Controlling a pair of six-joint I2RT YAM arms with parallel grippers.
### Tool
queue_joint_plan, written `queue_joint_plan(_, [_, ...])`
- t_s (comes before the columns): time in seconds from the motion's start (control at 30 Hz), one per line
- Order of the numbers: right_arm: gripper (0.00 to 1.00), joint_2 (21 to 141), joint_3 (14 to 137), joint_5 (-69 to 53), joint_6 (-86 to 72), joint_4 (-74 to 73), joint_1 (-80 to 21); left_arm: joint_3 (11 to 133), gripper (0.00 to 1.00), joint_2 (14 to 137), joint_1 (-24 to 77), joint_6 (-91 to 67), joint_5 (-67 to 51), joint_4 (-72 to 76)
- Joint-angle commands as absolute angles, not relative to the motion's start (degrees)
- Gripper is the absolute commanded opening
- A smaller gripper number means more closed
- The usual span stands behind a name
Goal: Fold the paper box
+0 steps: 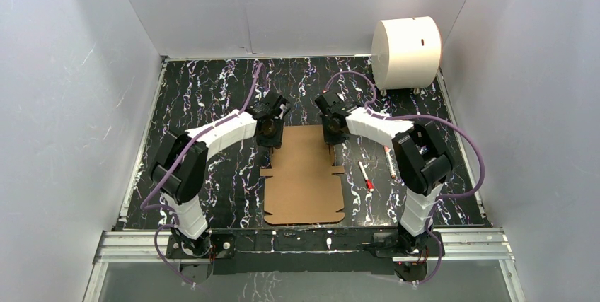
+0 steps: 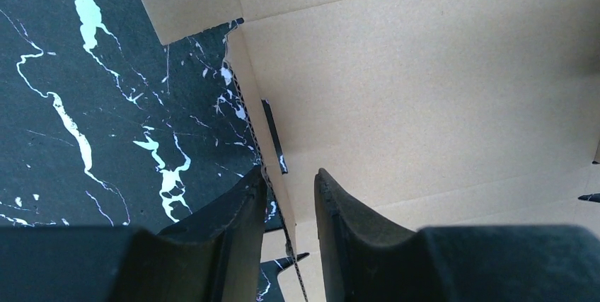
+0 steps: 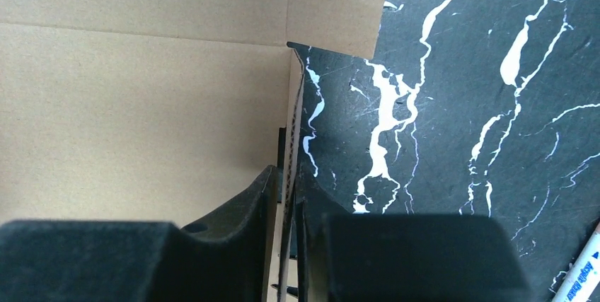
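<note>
Left gripper [image 2: 290,199] part open, straddling the raised left flap [image 2: 256,122] of the paper box [image 1: 304,182], gap showing. Right gripper [image 3: 285,213] nearly closed round the right flap [image 3: 293,114] (pinching or not, can't tell). Box lies flat on the table [image 1: 212,97] between the arms, long axis near-to-far.

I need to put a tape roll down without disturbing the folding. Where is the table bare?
Bare black marble table lies far left, beyond the left arm, and near left, between that arm and the brown cardboard paper box. Crowded: right of the box, two white markers and the right arm.
</note>
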State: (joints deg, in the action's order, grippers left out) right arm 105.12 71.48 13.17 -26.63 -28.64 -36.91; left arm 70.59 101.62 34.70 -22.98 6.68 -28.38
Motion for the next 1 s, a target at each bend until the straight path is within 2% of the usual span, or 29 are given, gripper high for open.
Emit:
queue_joint_plan(0.0, [0.25, 103.3, 73.9, 14.1, -27.3, -28.3, -37.3, 72.9, 0.30, 100.7, 35.3, -22.5, 8.3, -29.4])
queue_joint_plan(0.47, [0.51, 94.2, 63.4, 15.5, -27.7, -19.4, -37.3, 67.0, 0.35, 94.5, 34.8, -22.2, 14.7, -29.3])
queue_joint_plan(0.8, [0.51, 92.7, 59.7, 15.3, -28.0, -16.8, -37.1, 64.8, 0.35, 92.7, 33.8, -21.4, 16.9, -30.1])
queue_joint_plan(0.97, [0.49, 93.3, 59.8, 13.7, -28.2, -16.3, -37.1, 65.6, 0.28, 94.1, 33.8, -21.4, 15.3, -30.2])
